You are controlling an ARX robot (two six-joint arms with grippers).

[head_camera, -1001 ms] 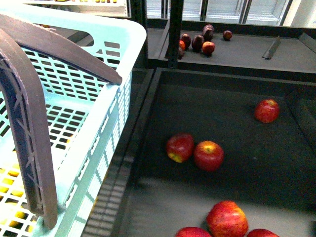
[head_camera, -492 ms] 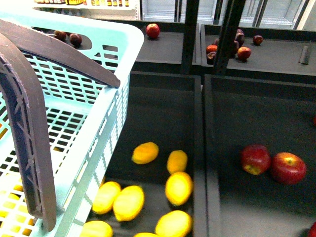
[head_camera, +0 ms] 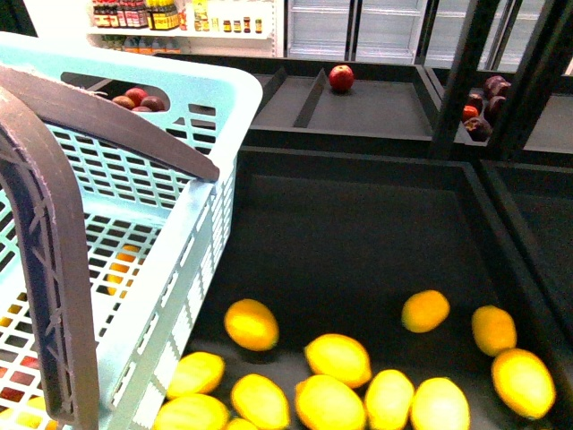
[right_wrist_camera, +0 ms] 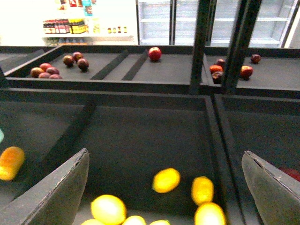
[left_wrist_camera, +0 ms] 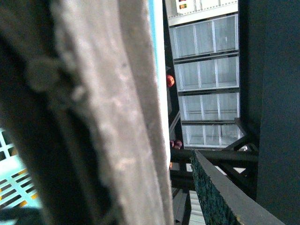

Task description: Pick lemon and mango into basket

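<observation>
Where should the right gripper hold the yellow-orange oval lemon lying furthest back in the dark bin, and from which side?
Take the yellow-orange oval lemon across its short middle, from above. It lies flat, long axis slanted, both flanks free, so the open right gripper should probably turn to straddle it.

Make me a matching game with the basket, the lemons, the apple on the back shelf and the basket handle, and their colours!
Things:
1 basket
2 lemons
3 apple
4 handle

Colours:
a red
b brown
c turquoise
d yellow

Pairs: 1-c, 2-d, 3-a, 4-b
</observation>
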